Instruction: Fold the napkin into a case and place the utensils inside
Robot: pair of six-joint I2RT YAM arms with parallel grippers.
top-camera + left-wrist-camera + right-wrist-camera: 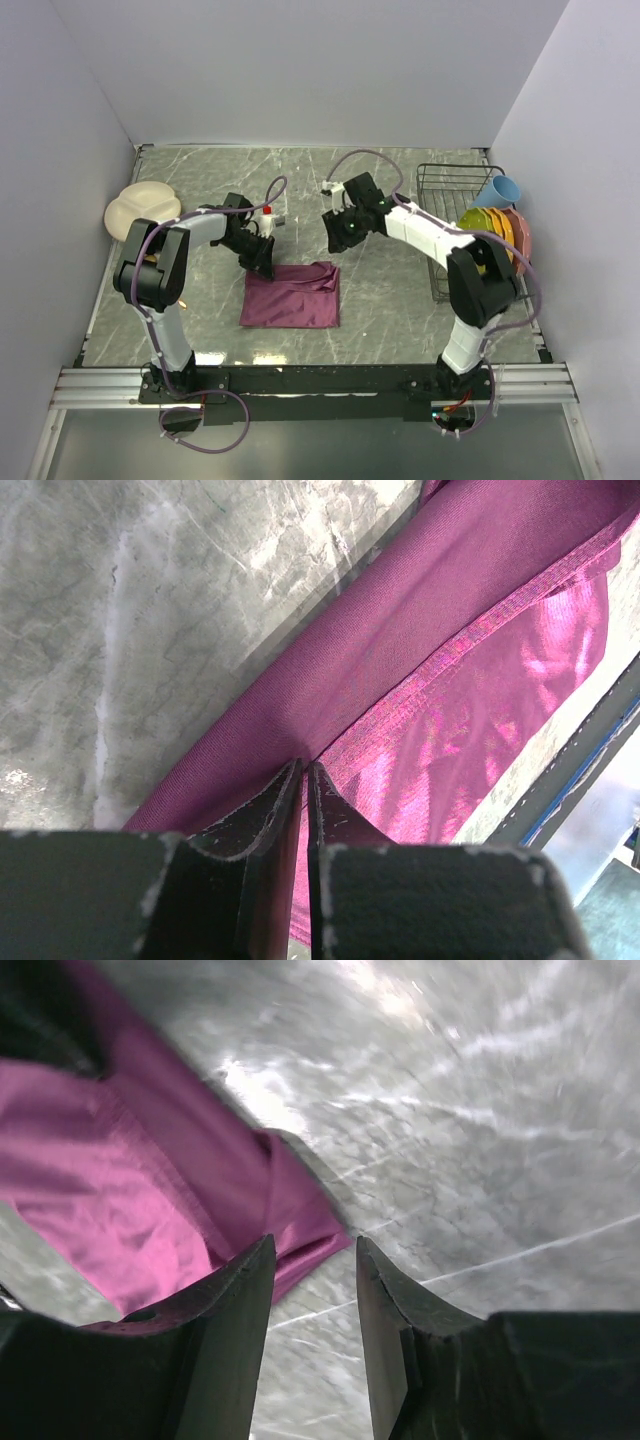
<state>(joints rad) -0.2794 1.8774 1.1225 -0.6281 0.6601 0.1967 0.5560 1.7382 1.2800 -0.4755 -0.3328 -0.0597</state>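
Observation:
The maroon-purple napkin [290, 297] lies on the grey marble table, roughly rectangular, with its far edge rumpled. My left gripper [262, 262] is at its far left corner. In the left wrist view the gripper [303, 767] is shut, with a fold of the napkin [400, 630] pinched between its tips. My right gripper [338, 240] hovers just beyond the napkin's far right corner. In the right wrist view it [312, 1245] is open and empty, with the napkin's [150, 1180] corner just past the left fingertip. The blue fork is not in view, and the gold spoon is mostly hidden under my left arm.
A cream divided plate [143, 210] sits at the far left by the wall. A black wire dish rack [455, 200] stands at the right with a blue cup [500, 190] and coloured plates [505, 235]. White walls enclose the table.

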